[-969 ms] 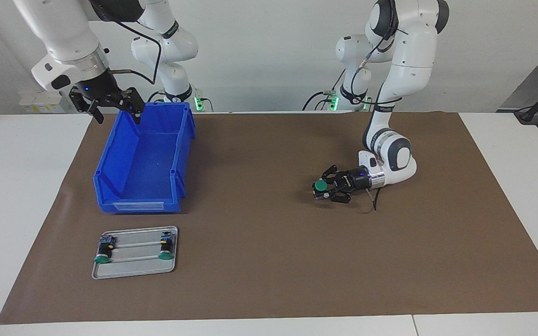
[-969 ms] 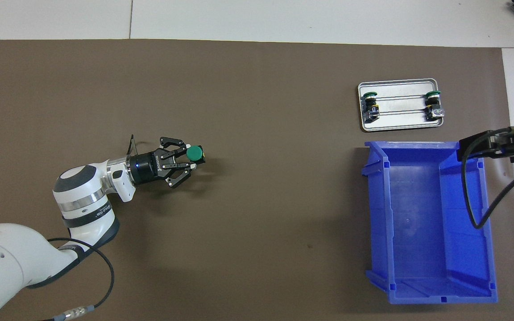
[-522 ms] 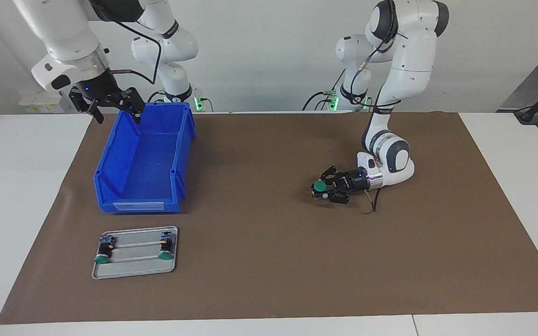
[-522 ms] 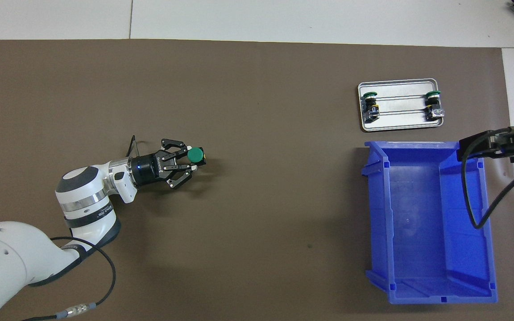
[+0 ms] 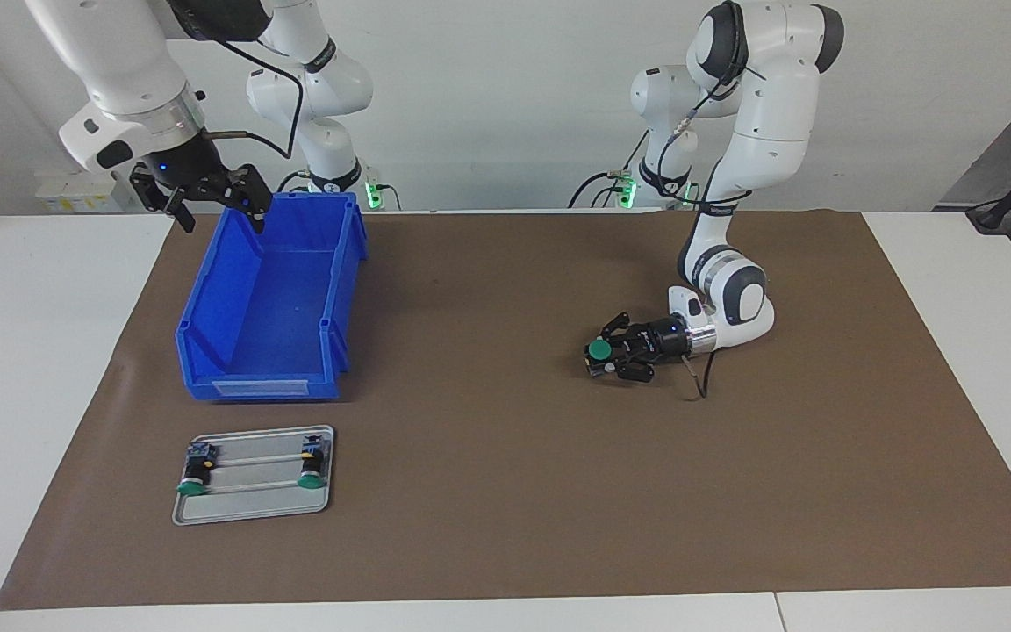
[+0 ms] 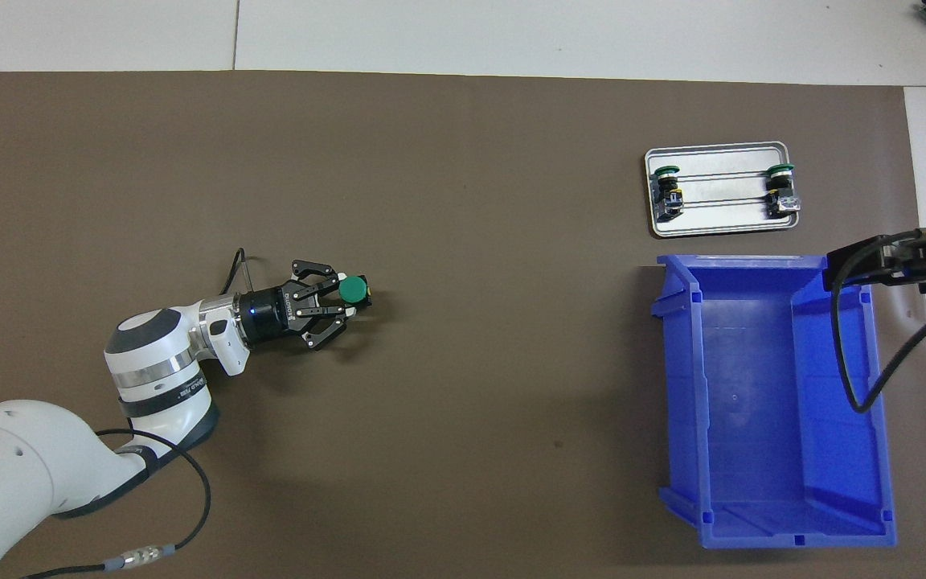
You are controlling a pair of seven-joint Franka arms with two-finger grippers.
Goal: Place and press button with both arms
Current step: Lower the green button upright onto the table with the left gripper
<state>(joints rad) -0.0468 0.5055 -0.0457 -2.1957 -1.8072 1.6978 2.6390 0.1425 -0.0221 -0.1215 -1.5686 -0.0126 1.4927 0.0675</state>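
Compared with 1 second earlier, the left gripper (image 5: 604, 358) has sunk closer to the brown mat (image 5: 505, 491) and drawn slightly toward its own arm's end of the table; the right gripper (image 5: 207, 200) has not moved. The left gripper lies almost level, clenched on the body of the button (image 5: 598, 350), whose green cap faces upward, so the button's long axis stands roughly upright. In the facing view the button appears at or just above the mat, near the middle of the left arm's half of the mat; contact cannot be confirmed. The right gripper waits with its jaws spread, holding nothing, over the blue bin's (image 5: 270, 307) end nearest the metal tray, at the right arm's end of the mat. From that gripper the button lies well apart, across the mat's middle. Judgement: the left arm is by far the nearer; any press from the right arm calls for a long traverse, then a descent onto the cap. 2 more buttons (image 5: 194, 485) (image 5: 311, 478) lie on the metal tray (image 5: 251, 513) by the bin's open front.
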